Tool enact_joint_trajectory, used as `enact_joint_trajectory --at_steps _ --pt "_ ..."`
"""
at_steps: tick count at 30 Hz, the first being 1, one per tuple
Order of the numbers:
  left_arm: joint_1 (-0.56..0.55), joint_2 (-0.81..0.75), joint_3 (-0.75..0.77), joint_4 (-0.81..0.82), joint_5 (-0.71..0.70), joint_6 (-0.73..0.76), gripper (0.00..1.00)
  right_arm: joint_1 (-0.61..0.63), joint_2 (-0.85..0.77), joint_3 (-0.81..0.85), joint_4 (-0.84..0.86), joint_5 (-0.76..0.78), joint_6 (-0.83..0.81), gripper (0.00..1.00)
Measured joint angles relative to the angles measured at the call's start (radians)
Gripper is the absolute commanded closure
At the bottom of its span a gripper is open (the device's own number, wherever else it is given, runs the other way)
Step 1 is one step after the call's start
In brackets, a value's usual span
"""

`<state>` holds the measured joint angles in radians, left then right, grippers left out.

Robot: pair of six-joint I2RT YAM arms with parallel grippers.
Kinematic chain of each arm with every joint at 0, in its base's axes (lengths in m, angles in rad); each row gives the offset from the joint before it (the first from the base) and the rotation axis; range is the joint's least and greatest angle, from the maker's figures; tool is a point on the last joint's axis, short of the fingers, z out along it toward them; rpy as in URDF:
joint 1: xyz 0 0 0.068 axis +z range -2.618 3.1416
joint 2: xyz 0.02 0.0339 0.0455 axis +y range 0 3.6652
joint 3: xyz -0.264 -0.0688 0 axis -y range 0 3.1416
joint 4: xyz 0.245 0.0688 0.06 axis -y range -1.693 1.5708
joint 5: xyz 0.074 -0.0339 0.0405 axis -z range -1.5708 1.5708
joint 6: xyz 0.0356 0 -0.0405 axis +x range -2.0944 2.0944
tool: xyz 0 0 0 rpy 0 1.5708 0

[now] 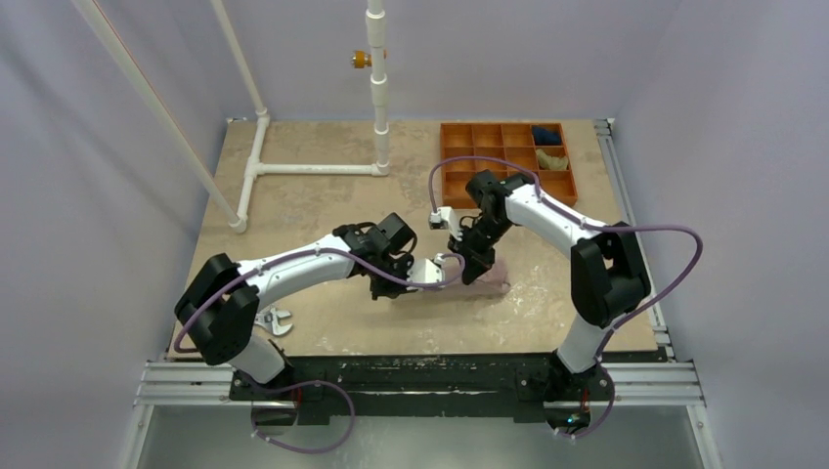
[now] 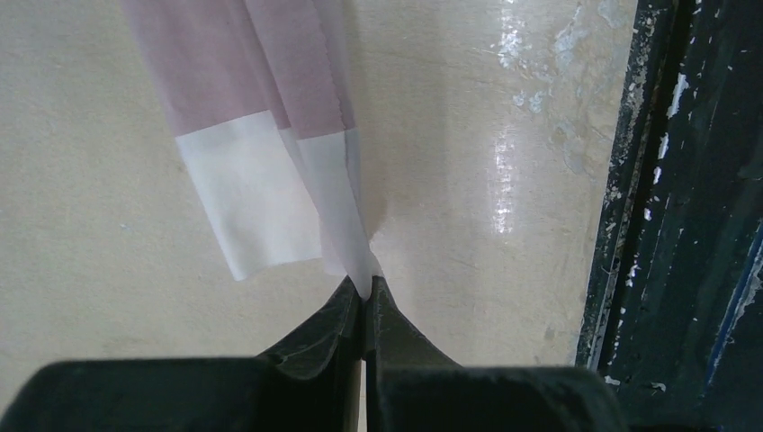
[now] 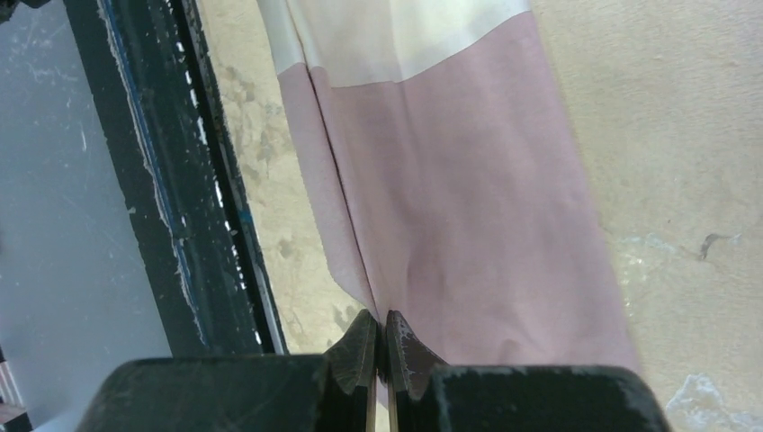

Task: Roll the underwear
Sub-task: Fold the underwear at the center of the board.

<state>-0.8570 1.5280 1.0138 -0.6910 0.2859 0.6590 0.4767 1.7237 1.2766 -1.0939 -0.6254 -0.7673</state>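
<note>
The underwear (image 1: pixel 489 277) is a pale pink garment with a cream-white panel, stretched across the table's front middle between both arms. My left gripper (image 2: pixel 367 290) is shut on a corner of the white panel (image 2: pixel 261 193), which fans out ahead of the tips. My right gripper (image 3: pixel 381 320) is shut on a fold of the pink cloth (image 3: pixel 468 207) at the other end. From above, the left gripper (image 1: pixel 404 277) and right gripper (image 1: pixel 467 266) sit close together over the garment, hiding much of it.
An orange compartment tray (image 1: pixel 508 161) stands at the back right with a dark blue bundle (image 1: pixel 548 136) and an olive-tan bundle (image 1: pixel 553 159) in it. A white pipe frame (image 1: pixel 313 169) lies at the back left. The black table rail (image 2: pixel 684 207) runs nearby.
</note>
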Motion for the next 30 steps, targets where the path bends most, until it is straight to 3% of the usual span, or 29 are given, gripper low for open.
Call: enact_joint_trajectory --at_steps 18,30 --pt "0.111 0.184 0.144 -0.109 0.040 -0.130 1.00 0.000 0.287 0.246 -0.069 0.069 -0.006 1.00" --pt "0.148 0.313 0.259 -0.153 -0.007 -0.187 1.00 -0.013 0.355 0.267 -0.069 0.093 -0.019 1.00"
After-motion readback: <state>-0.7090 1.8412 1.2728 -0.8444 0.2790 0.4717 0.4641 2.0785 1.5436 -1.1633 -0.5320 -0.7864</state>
